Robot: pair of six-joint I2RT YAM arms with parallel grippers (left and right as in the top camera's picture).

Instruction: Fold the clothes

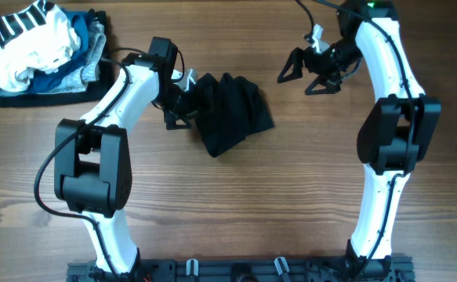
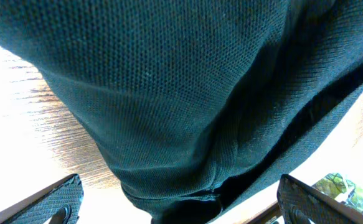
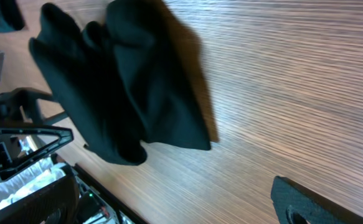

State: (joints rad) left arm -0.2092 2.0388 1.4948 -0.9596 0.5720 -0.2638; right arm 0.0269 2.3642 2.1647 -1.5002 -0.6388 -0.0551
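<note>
Black shirt [image 1: 230, 113] lies bunched mid-worktop [image 1: 291, 196], its left edge between the wide-spread fingers of the left hand [image 1: 183, 102], ungripped. The right hand [image 1: 300, 78], equally wide, hovers farther off.

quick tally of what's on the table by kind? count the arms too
Black garment: 1
Pile of mixed garments (striped white, blue, grey; pieces inside can't be counted): 1
Robot arms: 2 (left arm, right arm)
Total: 4
</note>
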